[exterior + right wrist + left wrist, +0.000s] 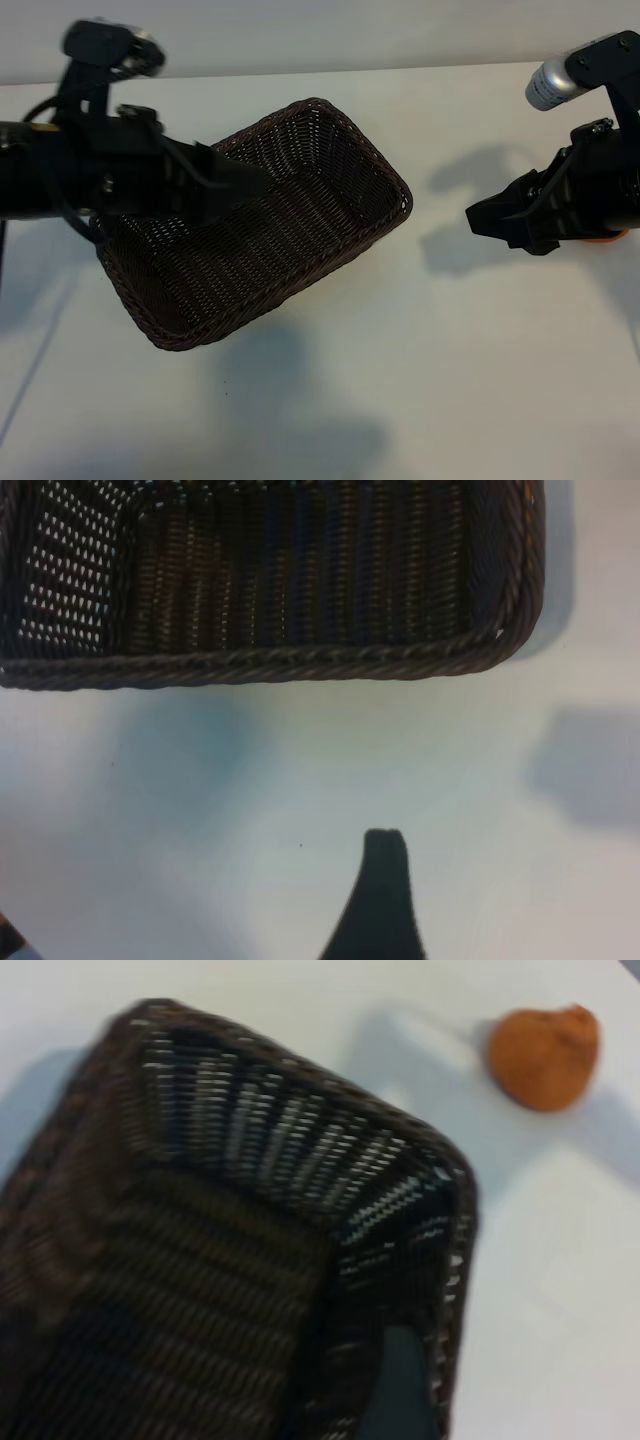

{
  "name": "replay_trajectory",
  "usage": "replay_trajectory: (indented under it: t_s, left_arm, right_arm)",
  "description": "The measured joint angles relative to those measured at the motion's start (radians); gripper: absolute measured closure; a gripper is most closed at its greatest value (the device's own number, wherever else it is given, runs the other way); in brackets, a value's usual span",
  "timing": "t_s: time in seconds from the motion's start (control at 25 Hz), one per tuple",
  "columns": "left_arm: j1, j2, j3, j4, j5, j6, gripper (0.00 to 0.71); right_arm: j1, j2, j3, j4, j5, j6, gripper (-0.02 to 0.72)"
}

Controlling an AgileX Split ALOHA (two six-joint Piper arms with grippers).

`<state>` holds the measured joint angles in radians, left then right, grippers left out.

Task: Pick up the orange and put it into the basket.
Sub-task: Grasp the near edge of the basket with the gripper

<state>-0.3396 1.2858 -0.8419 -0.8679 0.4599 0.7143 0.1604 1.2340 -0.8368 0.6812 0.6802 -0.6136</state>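
Observation:
The dark-brown woven basket (385,190) lies at an angle on the white table, and nothing shows inside it. My left gripper (245,182) hovers open over the basket's left half; in the left wrist view one of its fingers (402,1390) hangs by the basket's wall (250,1130). The orange (545,1057) sits on the table beyond the basket's corner. In the exterior view only a sliver of the orange (606,238) peeks out under the right arm. My right gripper (490,224) is open and empty above bare table, right of the basket, with its back to the orange.
White table (420,380) runs all round the basket, with arm shadows on it. In the right wrist view the basket's braided rim (300,665) lies ahead of the open right gripper (200,900). The table's far edge meets a pale wall.

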Motion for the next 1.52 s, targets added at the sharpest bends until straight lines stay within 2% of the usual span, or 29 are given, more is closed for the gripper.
replay_trajectory:
  t_s: [0.2, 0.4, 0.68, 0.88, 1.2, 1.52]
  left_arm:
    - [0.000, -0.038, -0.005, 0.340, 0.012, -0.370, 0.126]
    - [0.000, -0.057, -0.005, 0.717, 0.127, -0.776, 0.126]
    - [0.000, -0.093, -0.005, 1.051, 0.288, -1.210, 0.126]
    - [0.000, -0.093, -0.005, 1.093, 0.291, -1.339, 0.126]
    - [0.000, -0.080, 0.081, 1.136, 0.199, -1.485, 0.126]
    - [0.000, 0.012, 0.122, 1.116, 0.059, -1.524, 0.127]
  right_arm:
    - [0.000, 0.000, 0.000, -0.001, 0.000, 0.000, 0.110]
    - [0.000, 0.000, 0.000, -0.001, 0.000, 0.000, 0.110]
    - [0.000, 0.000, 0.000, -0.003, 0.005, 0.000, 0.110]
    - [0.000, 0.000, 0.000, -0.005, 0.007, 0.000, 0.110]
    - [0.000, 0.000, 0.000, -0.006, 0.012, 0.000, 0.110]
    - [0.000, 0.000, 0.000, -0.006, 0.018, -0.001, 0.110]
